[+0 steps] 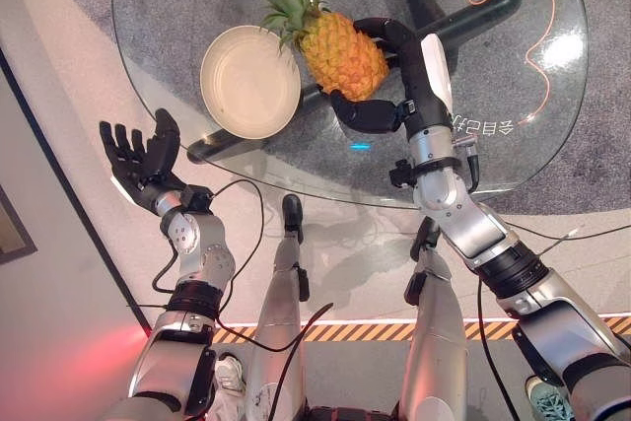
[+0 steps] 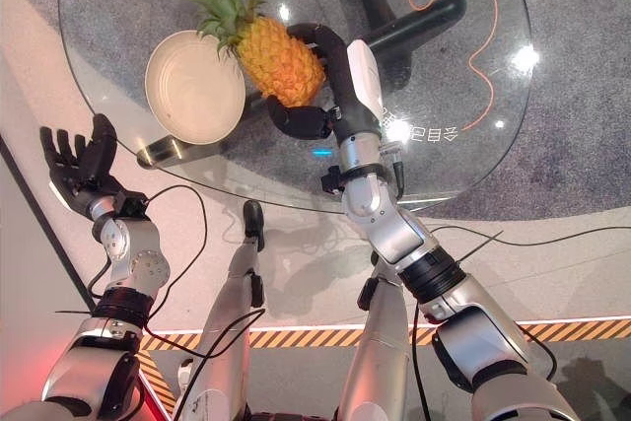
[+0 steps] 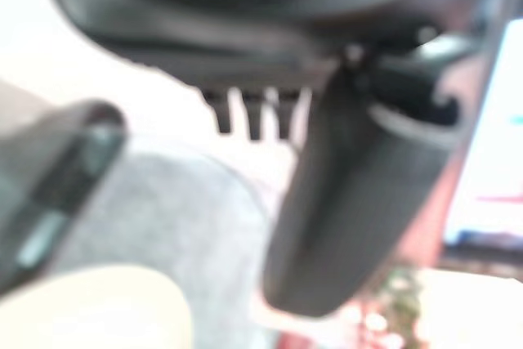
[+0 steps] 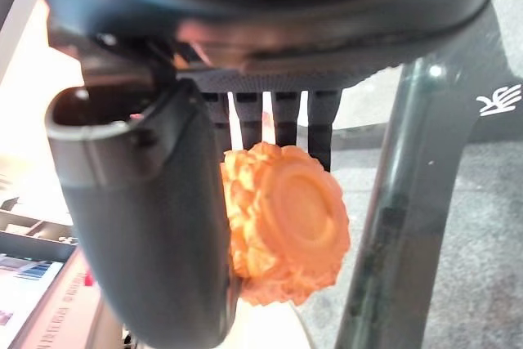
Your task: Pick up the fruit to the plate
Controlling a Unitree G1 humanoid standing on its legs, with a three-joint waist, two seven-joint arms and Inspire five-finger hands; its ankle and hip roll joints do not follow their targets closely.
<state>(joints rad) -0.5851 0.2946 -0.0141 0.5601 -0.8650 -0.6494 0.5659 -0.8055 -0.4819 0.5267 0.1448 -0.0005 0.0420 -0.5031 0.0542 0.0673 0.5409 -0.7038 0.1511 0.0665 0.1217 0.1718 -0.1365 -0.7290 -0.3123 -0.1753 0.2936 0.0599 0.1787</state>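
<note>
A: Nearest in the left eye view, low at the robot's left: left hand, off the edge of the glass table, palm facing inward, fingers spread wide, nothing in it.

B: And past those fingertips?

A: Cream plate on the glass, well apart from them, bare inside. Pineapple just beside the plate's rim, leafy crown lying over that rim. Right hand wraps the fruit: fingers curl over the far side of the body, thumb under the near side.

B: Right eye view?

A: Same layout. Fruit sits between thumb and fingers, body tilted, crown pointing away from the palm toward the plate. Orange cord curls on the far glass, beyond the back of that hand.

B: Left wrist view?

A: Poor and blurred. Straight fingertips stand out beside the thumb; a pale curved edge near them is possibly the plate.

B: Right wrist view?

A: Pineapple's round base faces the camera, pressed against the thumb, fingers behind it, closed on it.
</note>
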